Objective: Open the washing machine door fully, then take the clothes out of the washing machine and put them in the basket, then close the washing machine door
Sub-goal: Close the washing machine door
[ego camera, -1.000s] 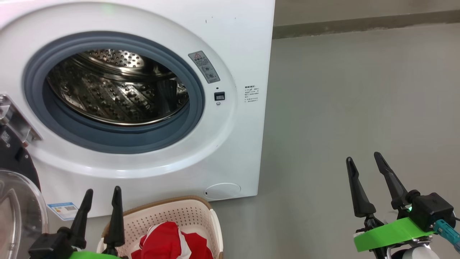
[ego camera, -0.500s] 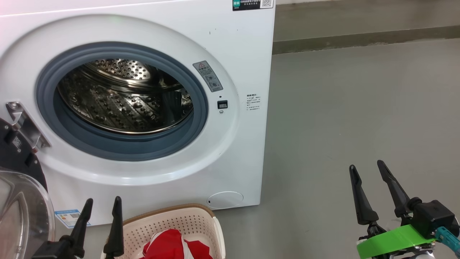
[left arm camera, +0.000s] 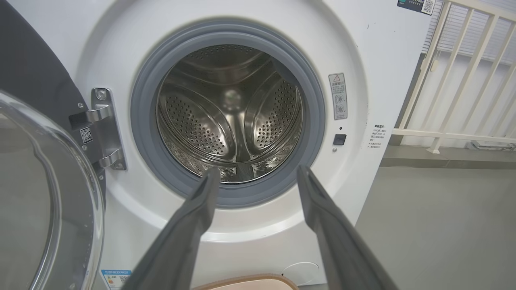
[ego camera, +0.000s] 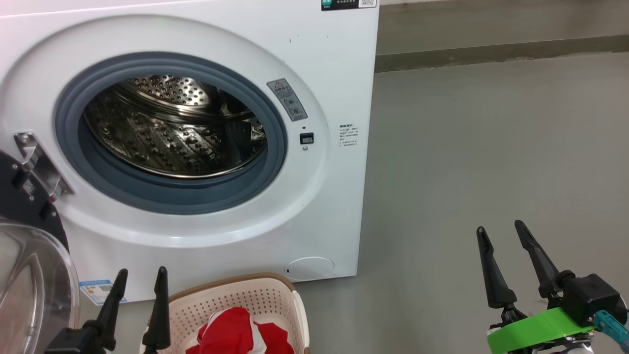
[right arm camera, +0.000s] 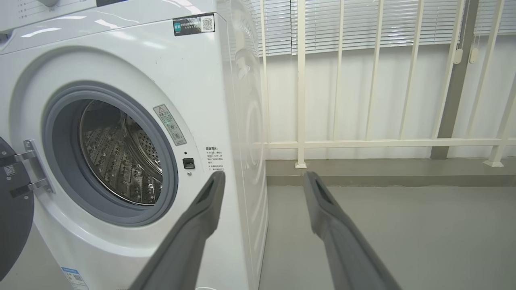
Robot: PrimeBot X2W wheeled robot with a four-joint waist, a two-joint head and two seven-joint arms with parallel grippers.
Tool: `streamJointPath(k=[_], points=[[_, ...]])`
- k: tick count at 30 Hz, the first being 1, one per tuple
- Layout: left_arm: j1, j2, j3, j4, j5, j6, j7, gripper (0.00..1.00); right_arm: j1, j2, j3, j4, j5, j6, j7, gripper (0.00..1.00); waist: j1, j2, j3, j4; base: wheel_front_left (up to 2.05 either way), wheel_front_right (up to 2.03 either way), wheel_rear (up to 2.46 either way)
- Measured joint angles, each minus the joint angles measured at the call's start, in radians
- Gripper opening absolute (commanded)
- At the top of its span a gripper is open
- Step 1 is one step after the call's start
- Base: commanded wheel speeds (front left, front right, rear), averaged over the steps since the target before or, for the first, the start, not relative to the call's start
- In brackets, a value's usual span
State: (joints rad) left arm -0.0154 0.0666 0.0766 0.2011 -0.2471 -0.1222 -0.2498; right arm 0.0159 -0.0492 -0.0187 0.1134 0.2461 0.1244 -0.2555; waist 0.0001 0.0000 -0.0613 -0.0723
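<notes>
The white washing machine stands ahead with its steel drum showing no clothes inside. Its door hangs swung open at the far left, glass bowl toward me. Red clothes with white trim lie in the cream basket on the floor below the opening. My left gripper is open, just left of the basket, its fingers aimed at the drum. My right gripper is open over bare floor to the machine's right.
Grey concrete floor stretches to the right of the washing machine. A white railing with blinds behind it runs along a low kerb at the back. The hinge bracket sits left of the grey rubber ring.
The camera has shifted, so the washing machine sits slightly lower and further right in the picture. Both grippers stay open in about the same places. The clothes lie still in the basket.
</notes>
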Motion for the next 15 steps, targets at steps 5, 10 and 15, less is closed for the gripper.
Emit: streamJointPath(k=[5,10,15], points=[[0.0,-0.001,-0.004,0.0,0.0,0.0,0.0,1.0,0.0,-0.001,0.002,0.003,0.0,0.0,0.0,1.0,0.0,0.0,0.002,0.0,-1.52,1.52,0.0],[0.0,-0.001,-0.018,-0.001,-0.002,0.0,0.0,1.0,0.0,-0.002,0.006,0.007,0.006,0.0,0.0,1.0,0.0,0.0,0.004,-0.001,-2.04,2.04,0.0],[0.0,0.0,-0.021,-0.008,-0.002,0.0,0.0,1.0,0.0,-0.004,0.007,0.009,0.009,0.0,0.0,1.0,0.0,0.0,0.008,0.0,-1.61,1.61,0.0]])
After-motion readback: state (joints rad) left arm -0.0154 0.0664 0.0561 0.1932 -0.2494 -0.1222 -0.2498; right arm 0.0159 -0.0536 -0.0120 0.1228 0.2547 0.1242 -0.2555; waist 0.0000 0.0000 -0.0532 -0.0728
